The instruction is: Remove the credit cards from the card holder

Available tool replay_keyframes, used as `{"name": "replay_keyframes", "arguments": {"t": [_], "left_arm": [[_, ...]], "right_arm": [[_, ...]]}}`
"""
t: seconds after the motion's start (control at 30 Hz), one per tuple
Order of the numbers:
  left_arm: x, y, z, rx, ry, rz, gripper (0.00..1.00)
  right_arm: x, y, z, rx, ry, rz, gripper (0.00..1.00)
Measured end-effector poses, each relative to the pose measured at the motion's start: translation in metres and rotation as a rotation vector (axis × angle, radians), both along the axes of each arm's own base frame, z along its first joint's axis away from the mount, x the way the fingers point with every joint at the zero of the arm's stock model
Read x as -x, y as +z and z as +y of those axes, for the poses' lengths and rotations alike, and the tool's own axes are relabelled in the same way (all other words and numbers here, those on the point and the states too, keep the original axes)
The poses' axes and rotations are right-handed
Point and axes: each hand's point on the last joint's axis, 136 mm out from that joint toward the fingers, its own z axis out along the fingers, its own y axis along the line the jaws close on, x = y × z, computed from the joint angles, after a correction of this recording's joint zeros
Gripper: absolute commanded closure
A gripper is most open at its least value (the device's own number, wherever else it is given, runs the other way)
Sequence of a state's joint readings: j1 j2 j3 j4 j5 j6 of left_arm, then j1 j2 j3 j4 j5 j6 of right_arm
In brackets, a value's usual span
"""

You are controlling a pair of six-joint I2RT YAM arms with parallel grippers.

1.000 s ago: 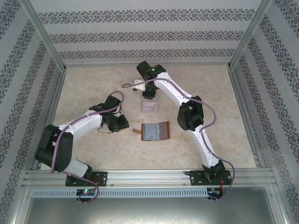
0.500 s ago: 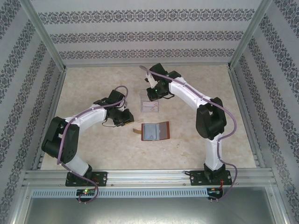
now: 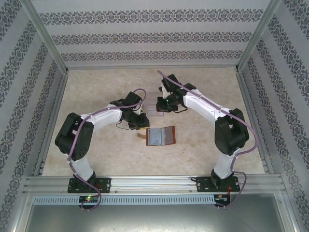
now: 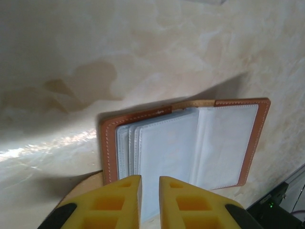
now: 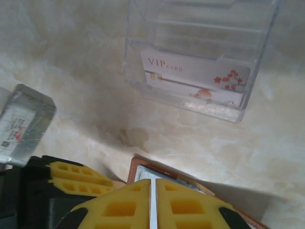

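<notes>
The small reddish-brown leather card holder [image 3: 161, 136] lies open at the centre of the marbled bench [image 3: 96, 92], blue-grey sleeves up. The left gripper [image 4: 150, 200], fingers nearly together on nothing, hangs over its left edge by the tan strap, probably to pin it. The right gripper [image 5: 152, 205], clenched and empty, hovers between the holder and the clear plastic tray [image 5: 257, 62] just beyond. One whitish credit card [image 5: 195, 76] with pink blossoms lies in that tray.
</notes>
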State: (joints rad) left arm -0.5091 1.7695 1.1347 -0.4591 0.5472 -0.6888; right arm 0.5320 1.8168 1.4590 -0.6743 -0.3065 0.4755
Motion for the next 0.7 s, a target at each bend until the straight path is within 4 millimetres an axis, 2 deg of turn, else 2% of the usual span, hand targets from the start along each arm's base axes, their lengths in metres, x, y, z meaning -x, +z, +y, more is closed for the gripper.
{"name": "replay_keyframes", "arguments": {"t": [0.33,0.53,0.7], "left_arm": [[0.016,-0.014,-0.014,-0.018,-0.048,0.037,0.95],[0.019,-0.02,-0.012,-0.037,-0.046,0.048,0.96],[0.022,-0.028,-0.006,-0.063,-0.041,0.062,0.96]], "right_arm": [[0.03,-0.025,-0.004,-0.055,-0.056,0.106,0.88],[0.046,-0.037,0.002,-0.057,-0.052,0.144,0.88],[0.054,-0.038,0.008,-0.062,-0.047,0.156,0.88]]}}
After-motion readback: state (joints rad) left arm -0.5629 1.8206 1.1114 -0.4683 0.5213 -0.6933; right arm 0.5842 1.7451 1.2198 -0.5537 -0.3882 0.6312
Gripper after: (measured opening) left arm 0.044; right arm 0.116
